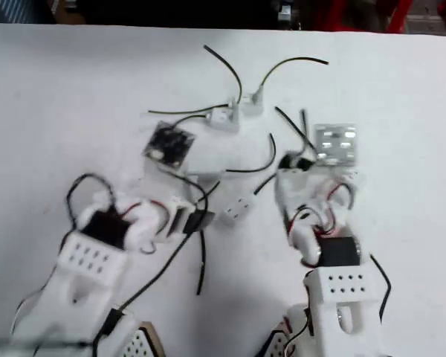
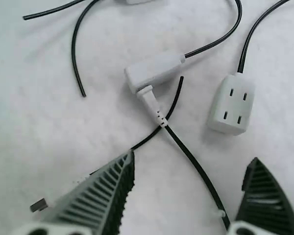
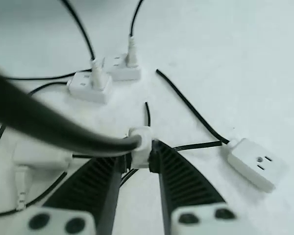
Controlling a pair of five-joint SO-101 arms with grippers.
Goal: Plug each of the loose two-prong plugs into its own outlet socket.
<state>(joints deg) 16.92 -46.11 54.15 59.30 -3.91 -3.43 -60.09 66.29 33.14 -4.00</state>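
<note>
Gripping a white plug (image 3: pixel 139 139), the right pincer (image 3: pixel 138 154) hides its prongs; left pincer (image 2: pixel 192 160) gapes released.

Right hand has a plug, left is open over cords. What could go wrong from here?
1. The right hand pinches the plug by a narrow bite; its black cord may twist it off line.
2. The free socket lies unheld and may slide when pushed.
3. The open left hand hangs over crossed cords and might snag them.
</note>
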